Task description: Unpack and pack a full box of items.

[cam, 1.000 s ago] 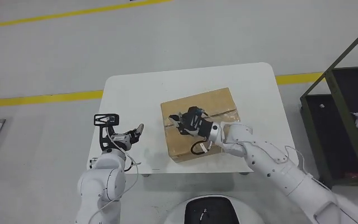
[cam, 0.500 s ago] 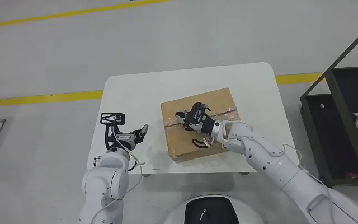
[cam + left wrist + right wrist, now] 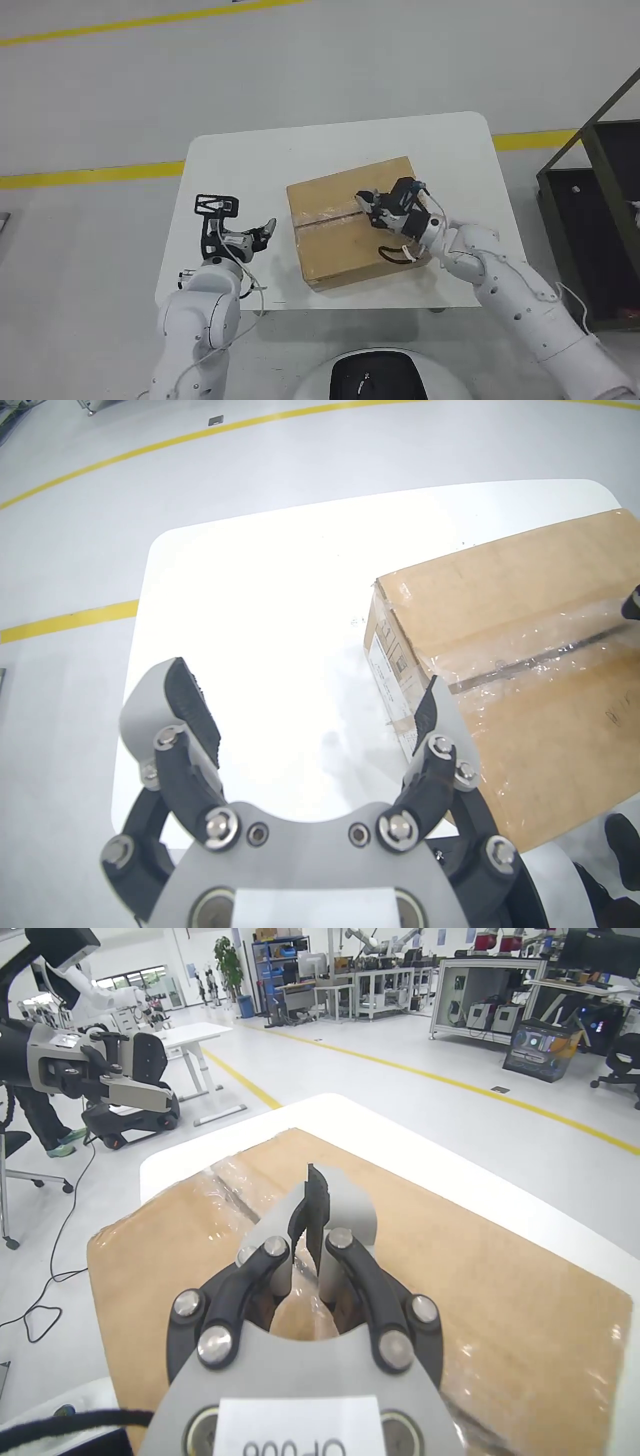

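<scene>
A closed brown cardboard box [image 3: 345, 235] sits in the middle of the white table [image 3: 240, 170], its flap seam covered with wrinkled clear tape [image 3: 520, 662]. My right gripper [image 3: 372, 200] rests shut over the box top at the taped seam, right of centre. In the right wrist view the pads [image 3: 315, 1200] are pressed together just above the box [image 3: 450, 1278], with nothing visible between them. My left gripper [image 3: 264, 231] hovers open above bare table, just off the box's left end. The left wrist view shows its fingers [image 3: 192, 705] spread wide beside the box [image 3: 525, 700].
A dark green rack [image 3: 600, 190] stands on the floor to the table's right. Bare table [image 3: 250, 600] lies left of and behind the box. The box's front side nears the table edge [image 3: 500, 1208]. Yellow lines mark the floor.
My right gripper has slid along the taped seam from the box's left part toward its right part. My left gripper has come closer to the box's left end.
</scene>
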`<state>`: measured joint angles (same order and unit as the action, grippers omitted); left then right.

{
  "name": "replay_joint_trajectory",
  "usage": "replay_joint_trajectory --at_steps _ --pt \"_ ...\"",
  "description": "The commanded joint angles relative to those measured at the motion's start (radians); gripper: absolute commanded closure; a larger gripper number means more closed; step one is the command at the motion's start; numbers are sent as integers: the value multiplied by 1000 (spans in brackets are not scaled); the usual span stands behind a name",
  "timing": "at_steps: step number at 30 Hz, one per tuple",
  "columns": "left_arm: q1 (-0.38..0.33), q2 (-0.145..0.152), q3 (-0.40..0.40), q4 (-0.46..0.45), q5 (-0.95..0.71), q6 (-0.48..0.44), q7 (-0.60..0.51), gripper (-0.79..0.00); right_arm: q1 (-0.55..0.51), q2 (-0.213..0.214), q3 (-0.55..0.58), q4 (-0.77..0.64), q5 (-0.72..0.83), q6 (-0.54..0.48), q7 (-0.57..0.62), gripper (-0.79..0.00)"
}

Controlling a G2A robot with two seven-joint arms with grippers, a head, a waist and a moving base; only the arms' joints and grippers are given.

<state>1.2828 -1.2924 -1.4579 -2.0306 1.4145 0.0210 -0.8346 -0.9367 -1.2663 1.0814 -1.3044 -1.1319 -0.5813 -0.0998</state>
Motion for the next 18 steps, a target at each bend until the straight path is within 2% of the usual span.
replay_joint_trajectory --at_steps 1,12,18 --pt "-2 0 4 3 1 2 2 -785 -34 12 46 -38 5 4 30 0" --pt "-14 -2 23 12 5 7 0 -785 -165 64 257 -155 -17 0 140 0" --pt "-16 -2 25 13 6 6 2 -785 -214 81 341 -208 -27 21 151 0"
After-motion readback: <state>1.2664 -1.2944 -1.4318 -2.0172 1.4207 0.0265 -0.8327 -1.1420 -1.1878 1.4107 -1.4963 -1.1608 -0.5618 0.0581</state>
